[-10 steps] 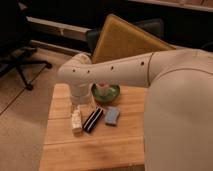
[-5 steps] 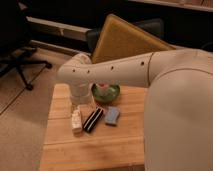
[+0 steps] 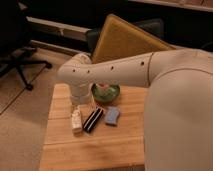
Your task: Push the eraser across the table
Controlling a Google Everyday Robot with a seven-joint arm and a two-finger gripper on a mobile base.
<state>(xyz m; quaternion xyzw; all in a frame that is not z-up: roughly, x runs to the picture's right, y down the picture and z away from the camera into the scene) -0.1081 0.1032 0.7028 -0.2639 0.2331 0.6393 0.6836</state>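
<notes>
The eraser [image 3: 93, 120], a flat black bar with a pale stripe, lies on the light wooden table [image 3: 95, 150] near its middle, angled slightly. My white arm reaches in from the right and bends down over the table's back left. The gripper [image 3: 83, 103] hangs at the arm's end just behind and left of the eraser, mostly hidden by the wrist. I cannot tell whether it touches the eraser.
A small white bottle [image 3: 76, 121] lies just left of the eraser. A light-blue block [image 3: 112, 116] lies just right of it. A green bowl [image 3: 106, 92] stands behind them. A yellow board [image 3: 125, 40] leans behind the table. An office chair [image 3: 20, 60] stands at left.
</notes>
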